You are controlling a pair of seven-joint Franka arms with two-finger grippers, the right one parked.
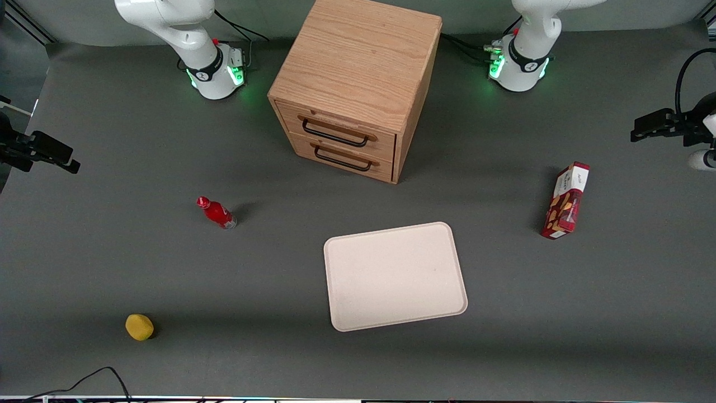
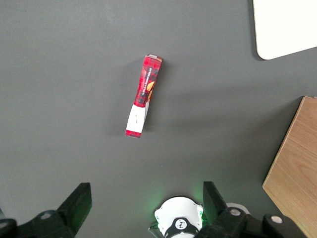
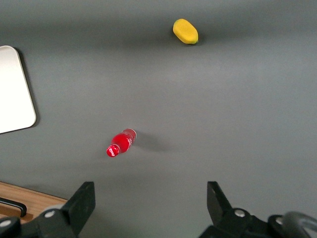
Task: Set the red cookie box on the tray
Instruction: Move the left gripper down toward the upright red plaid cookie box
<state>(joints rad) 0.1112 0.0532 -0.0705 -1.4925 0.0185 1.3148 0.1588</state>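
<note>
1. The working arm's gripper (image 2: 144, 208) is cut off by the wrist view's edge, only two dark fingertips (image 2: 79, 198) showing, spread wide above bare mat.
2. The tray (image 2: 282, 29) enters the same view as one rounded corner.
3. The wooden drawer cabinet (image 2: 294, 163) is clipped to a slanted slab there; in the front view its top (image 1: 358, 50) runs off at 12 o'clock.
4. Lettering on the red cookie box (image 1: 565, 200) is too small to read.

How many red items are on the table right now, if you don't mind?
2: the red cookie box toward the working arm's end, below the open tool, and a small red bottle toward the parked arm's end.
</note>
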